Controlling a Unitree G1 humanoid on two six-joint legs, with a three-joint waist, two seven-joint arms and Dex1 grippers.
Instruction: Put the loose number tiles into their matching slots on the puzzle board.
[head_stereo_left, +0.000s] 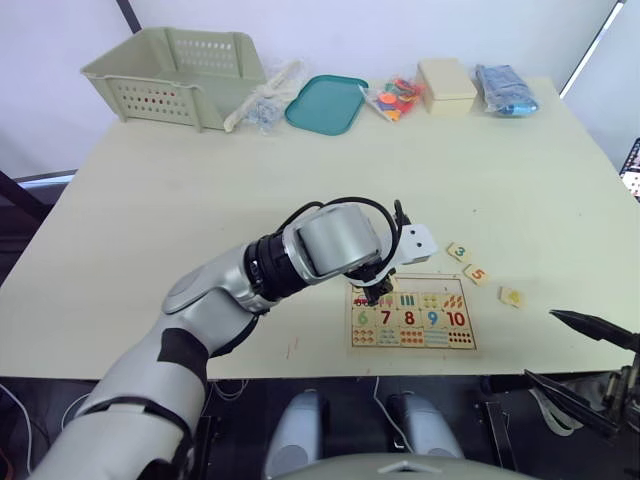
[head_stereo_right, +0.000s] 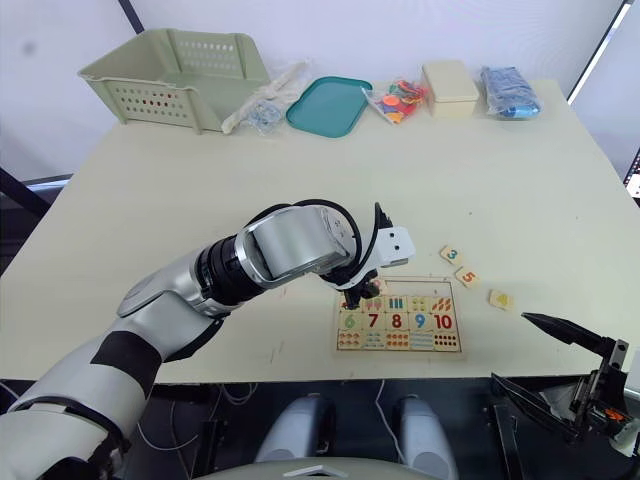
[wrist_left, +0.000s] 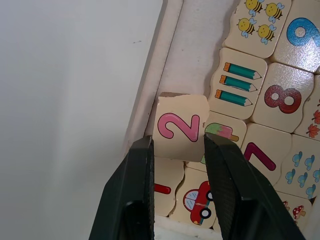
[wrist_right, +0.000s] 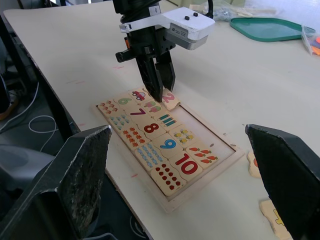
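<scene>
Pale cream tabletop (head_stereo_left: 180, 200) all round, and on it the pale-wood puzzle board (head_stereo_left: 412, 321) near the front edge: green 6, dark red 7 and 8, blue 9, red 10, plus teal pencils, yellow bees, a red car. The left hand (wrist_left: 176, 165), black-fingered, pinches a pale tile with a pink 2 (wrist_left: 180, 127). Loose pale tiles towards the right edge: a green 3 (head_stereo_left: 458, 252), an orange 5 (head_stereo_left: 477, 273). Teal tray (head_stereo_left: 327, 103) and sage-green basket (head_stereo_left: 175, 75) along the far edge
</scene>
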